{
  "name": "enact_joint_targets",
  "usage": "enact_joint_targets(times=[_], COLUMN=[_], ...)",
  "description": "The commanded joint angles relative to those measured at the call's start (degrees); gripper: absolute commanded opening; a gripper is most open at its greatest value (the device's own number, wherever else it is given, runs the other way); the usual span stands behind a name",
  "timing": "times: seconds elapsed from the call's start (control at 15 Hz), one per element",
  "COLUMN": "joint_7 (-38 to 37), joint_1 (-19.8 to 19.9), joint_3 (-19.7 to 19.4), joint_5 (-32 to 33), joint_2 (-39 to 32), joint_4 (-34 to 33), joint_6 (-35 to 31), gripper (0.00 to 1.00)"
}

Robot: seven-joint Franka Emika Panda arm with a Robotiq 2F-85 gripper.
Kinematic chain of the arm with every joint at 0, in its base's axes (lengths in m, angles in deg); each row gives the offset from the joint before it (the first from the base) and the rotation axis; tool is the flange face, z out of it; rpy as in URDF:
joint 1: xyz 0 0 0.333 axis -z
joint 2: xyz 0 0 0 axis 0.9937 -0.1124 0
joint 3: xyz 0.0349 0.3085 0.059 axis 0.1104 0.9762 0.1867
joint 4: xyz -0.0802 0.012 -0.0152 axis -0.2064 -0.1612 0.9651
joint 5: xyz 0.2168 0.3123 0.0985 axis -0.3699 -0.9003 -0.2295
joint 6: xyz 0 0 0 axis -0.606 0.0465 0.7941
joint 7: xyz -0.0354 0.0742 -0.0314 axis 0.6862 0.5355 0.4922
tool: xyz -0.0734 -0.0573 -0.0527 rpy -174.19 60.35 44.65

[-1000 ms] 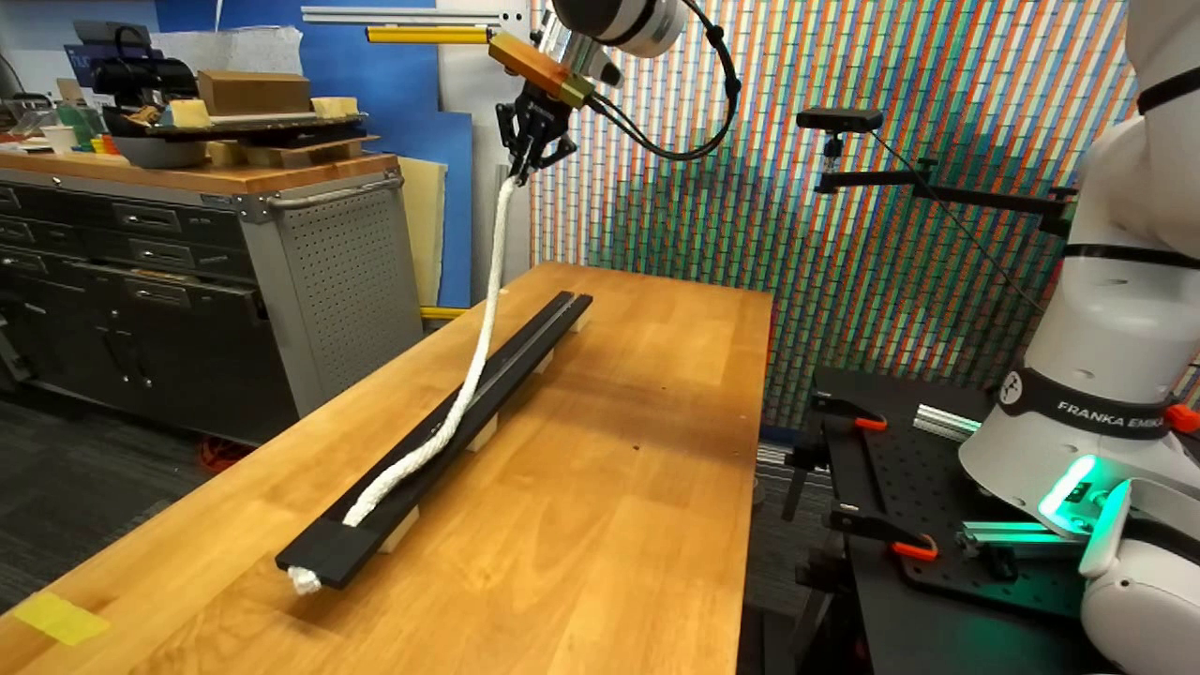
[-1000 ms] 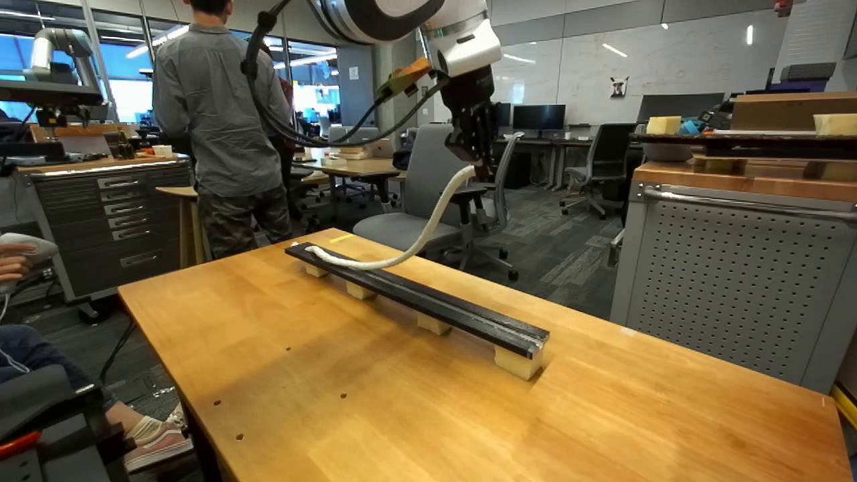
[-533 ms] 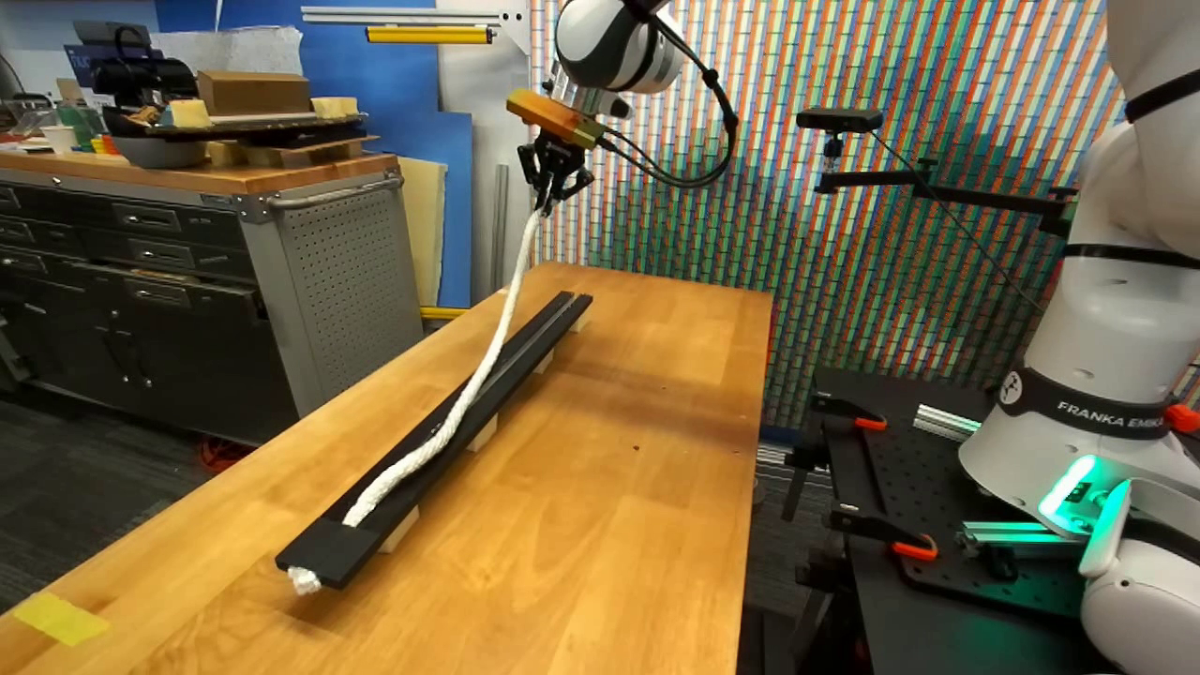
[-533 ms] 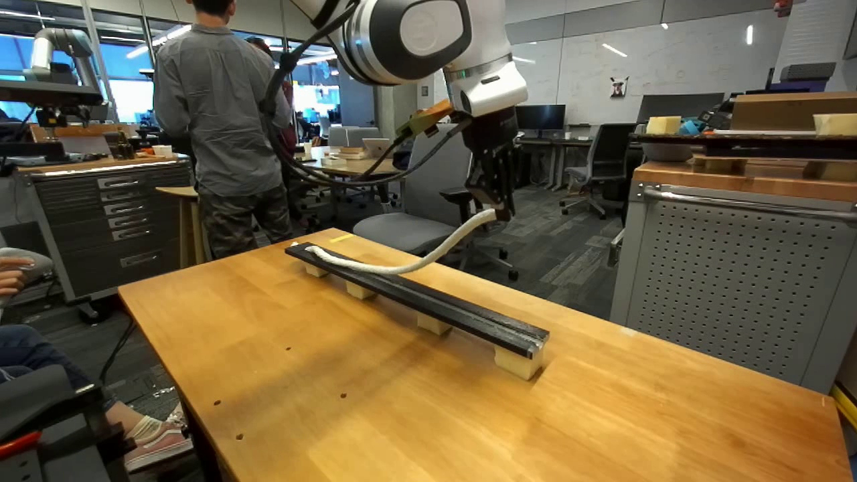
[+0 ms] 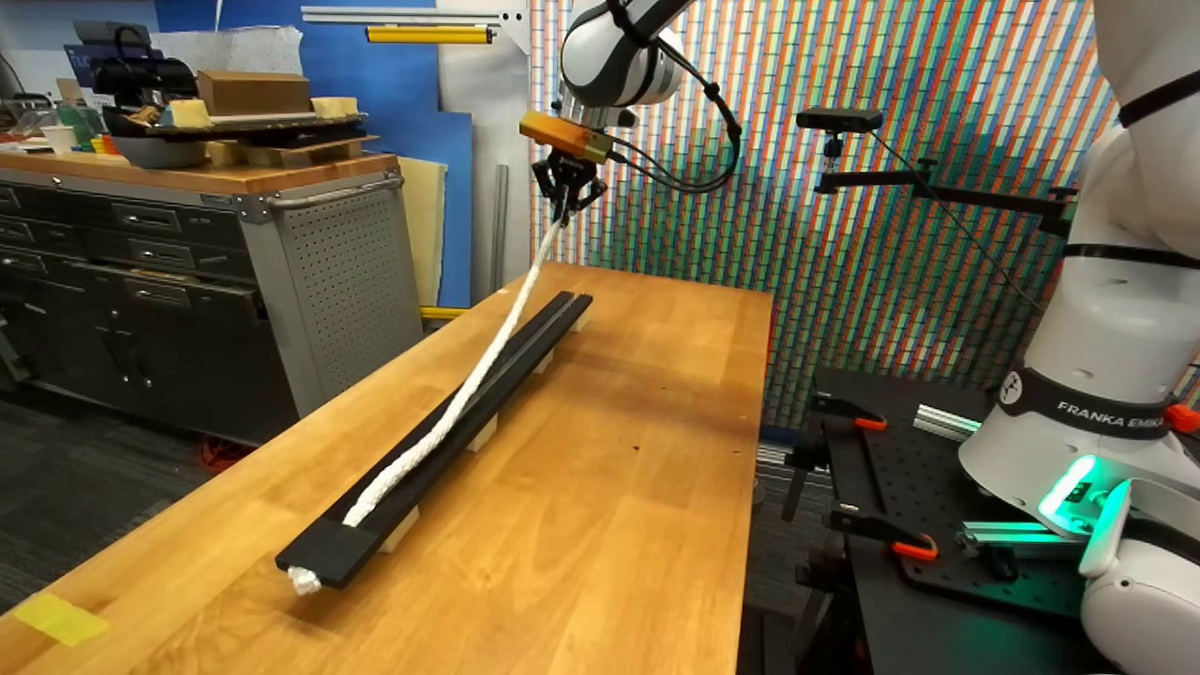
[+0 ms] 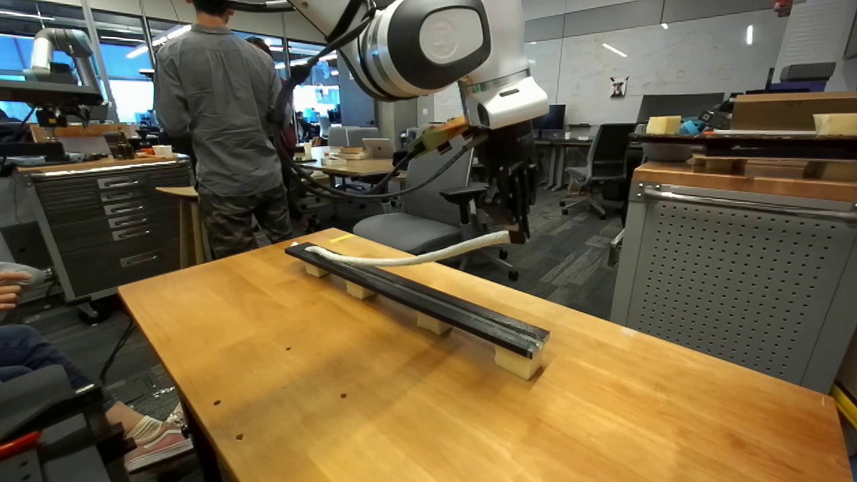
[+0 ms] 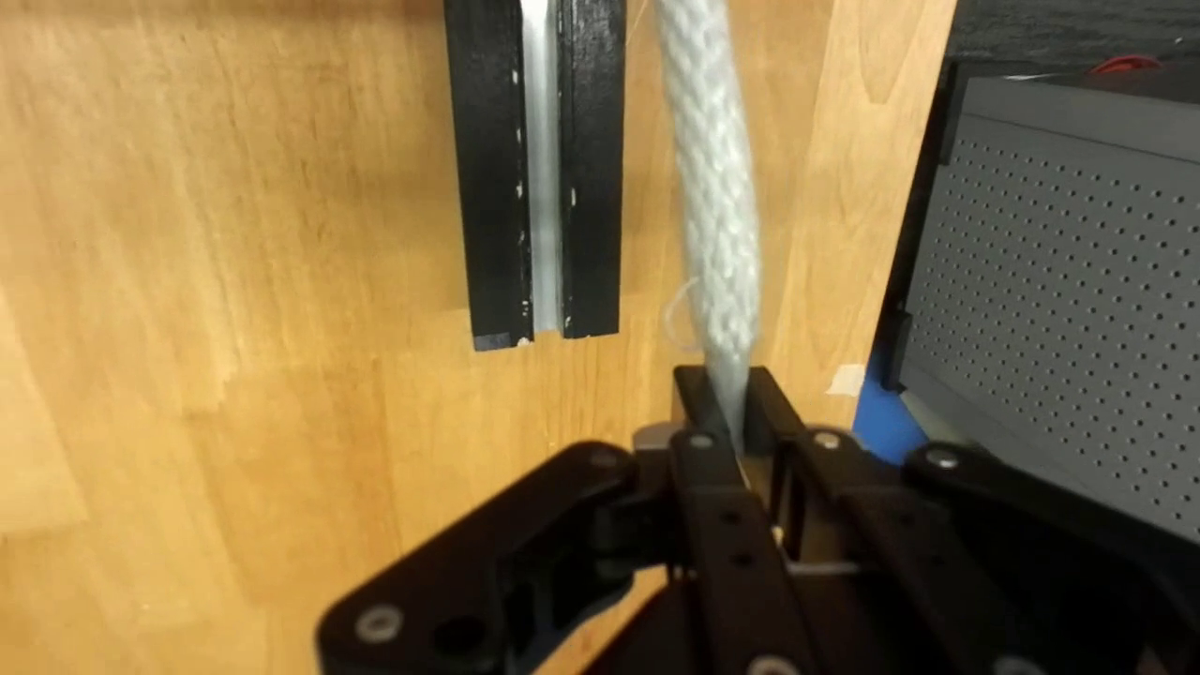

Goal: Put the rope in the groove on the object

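The white rope [image 5: 495,349] passes under a flat cover at the near end of the black bar [image 5: 323,553], and its tip sticks out there. From there it lies along the bar, then rises to my gripper [image 5: 562,214]. My gripper also shows in an exterior view [image 6: 519,233] and is shut on the rope's far end, above table level. In the wrist view the rope [image 7: 717,178] runs between the fingertips [image 7: 729,403], to the right of the bar [image 7: 492,187] and its open groove [image 7: 544,187]. The bar's far end shows there without rope.
The bar rests on several small wooden blocks [image 6: 434,325] on a wooden table [image 6: 402,402]. A grey cabinet [image 6: 730,281] and an office chair [image 6: 422,194] stand beyond the table edge. A person [image 6: 217,127] stands behind the table.
My gripper has come down and moved toward the bar's far end, with the rope end in it. The rope is straighter and hangs lower. Its near end has not moved.
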State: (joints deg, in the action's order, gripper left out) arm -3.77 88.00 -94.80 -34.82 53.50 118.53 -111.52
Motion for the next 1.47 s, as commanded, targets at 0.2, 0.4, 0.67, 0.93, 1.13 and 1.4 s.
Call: enact_joint_targets(times=[0.2, 0.4, 0.67, 0.93, 1.13, 1.4], joint_7=[0.8, -0.6, -1.0, -0.8, -1.2, -0.8], joint_1=[0.6, -0.7, -1.5, -0.5, 0.0, 0.2], joint_3=[0.5, 0.8, -0.5, -2.2, -3.2, -3.3], joint_5=[2.1, 3.4, 6.0, 7.4, 8.4, 9.2], joint_2=[-4.1, -7.1, -10.5, -12.5, -14.0, -16.0], joint_4=[-4.7, -6.7, -10.0, -12.5, -14.2, -16.3], joint_6=[4.0, 4.1, 4.9, 7.0, 8.8, 12.4], gripper=[0.03, 0.03, 0.03, 0.03, 0.03, 0.03])
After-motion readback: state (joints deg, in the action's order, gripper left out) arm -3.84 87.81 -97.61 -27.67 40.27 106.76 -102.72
